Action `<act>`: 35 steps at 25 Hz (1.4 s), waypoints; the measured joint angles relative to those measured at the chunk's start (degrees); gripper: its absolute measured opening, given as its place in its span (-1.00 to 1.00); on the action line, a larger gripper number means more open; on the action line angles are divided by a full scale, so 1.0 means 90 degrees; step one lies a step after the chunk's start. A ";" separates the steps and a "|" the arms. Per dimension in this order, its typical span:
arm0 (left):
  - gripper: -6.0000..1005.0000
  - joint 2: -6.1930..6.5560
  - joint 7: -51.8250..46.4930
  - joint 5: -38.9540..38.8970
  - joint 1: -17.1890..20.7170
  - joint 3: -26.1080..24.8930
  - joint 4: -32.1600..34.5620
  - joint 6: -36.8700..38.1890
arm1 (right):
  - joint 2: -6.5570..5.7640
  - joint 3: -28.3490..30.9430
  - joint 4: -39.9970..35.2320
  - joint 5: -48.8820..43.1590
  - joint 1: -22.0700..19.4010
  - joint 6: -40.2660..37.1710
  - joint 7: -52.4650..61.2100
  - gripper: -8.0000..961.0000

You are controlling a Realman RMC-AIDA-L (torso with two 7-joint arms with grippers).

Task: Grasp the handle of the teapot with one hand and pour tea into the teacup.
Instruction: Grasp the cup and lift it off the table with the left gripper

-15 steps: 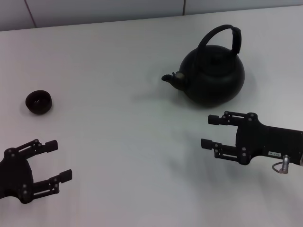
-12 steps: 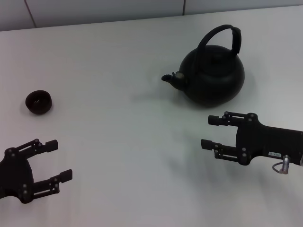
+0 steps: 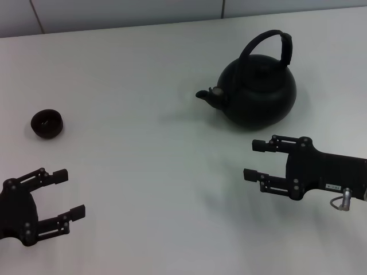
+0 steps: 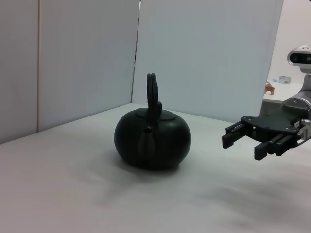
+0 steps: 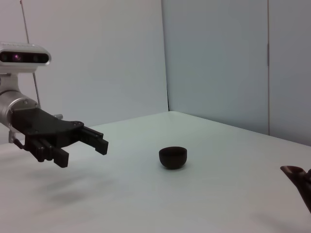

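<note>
The matte-black teapot [image 3: 258,89] stands on the white table at the far right, its spout [image 3: 205,95] pointing left and its arched handle [image 3: 285,48] upright. The tiny dark teacup [image 3: 46,123] sits at the far left. My right gripper [image 3: 250,160] is open and empty, hovering in front of the teapot and apart from it. My left gripper [image 3: 69,193] is open and empty at the near left, in front of the teacup. The left wrist view shows the teapot [image 4: 152,138] and the right gripper [image 4: 242,145]. The right wrist view shows the teacup [image 5: 173,157] and the left gripper [image 5: 83,151].
The white table [image 3: 143,74] stretches between the teacup and the teapot. A pale panelled wall [image 3: 114,11] runs along the table's far edge.
My left gripper is still at the near left. The right gripper, teapot and teacup have not moved.
</note>
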 joint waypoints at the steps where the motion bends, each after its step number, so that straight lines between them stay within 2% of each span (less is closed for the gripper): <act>1: 0.61 0.0000 -0.0002 0.0000 0.0001 0.0000 0.0007 -0.0001 | 0.0000 0.0000 0.0000 0.0000 0.0000 -0.0001 0.0000 0.33; 16: 0.61 -0.0033 -0.0048 -0.0003 0.0025 -0.0044 0.0106 -0.0021 | 0.0000 0.0018 0.0000 0.0000 -0.0001 -0.0001 -0.0001 0.33; 18: 0.61 -0.0081 -0.0020 -0.0020 0.0030 -0.0255 0.0103 -0.0058 | 0.0000 0.0029 0.0000 0.0000 -0.0001 -0.0001 -0.0008 0.33; 20: 0.61 -0.0221 0.0013 -0.0045 0.0039 -0.0835 0.0099 -0.0217 | 0.0003 0.0018 -0.0001 0.0000 -0.0001 -0.0007 -0.0013 0.33; 24: 0.61 -0.0676 0.0409 -0.0049 0.0037 -0.2452 0.0114 -0.0750 | 0.0010 0.0004 0.0000 0.0000 -0.0001 -0.0018 -0.0018 0.33; 26: 0.61 -0.0800 0.0725 -0.0051 0.0015 -0.2988 0.0068 -0.0876 | 0.0010 0.0002 0.0000 0.0001 -0.0001 -0.0024 -0.0019 0.32; 29: 0.61 -0.0814 0.0930 -0.0053 -0.0042 -0.3320 -0.0095 -0.0915 | 0.0010 0.0013 0.0000 0.0011 -0.0001 -0.0069 -0.0020 0.32; 35: 0.61 -0.0808 0.0933 -0.0052 -0.0061 -0.3339 -0.0105 -0.0940 | 0.0005 0.0047 -0.0009 0.0038 -0.0006 -0.0141 -0.0041 0.32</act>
